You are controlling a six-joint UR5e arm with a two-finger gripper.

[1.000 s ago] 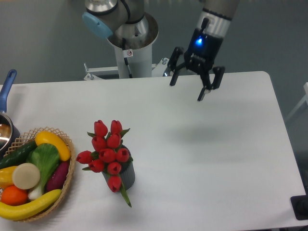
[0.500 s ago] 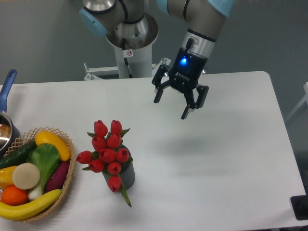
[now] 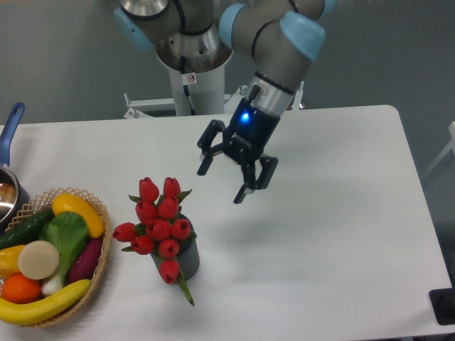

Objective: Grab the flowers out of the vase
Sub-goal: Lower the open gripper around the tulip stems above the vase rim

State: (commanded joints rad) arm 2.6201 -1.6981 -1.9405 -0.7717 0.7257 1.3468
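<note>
Above the table [image 3: 334, 213], right of the flowers [image 3: 158, 222], the hand [image 3: 222, 182] hangs spread wide, holding and touching nothing.

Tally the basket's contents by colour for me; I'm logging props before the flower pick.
In the woven basket, as far as visible:
Yellow: 3, the top piece, the banana and one at the left edge
Green: 2, the cucumber and the leafy piece
Purple: 1
Orange: 1
Cream: 1
Total: 8
</note>
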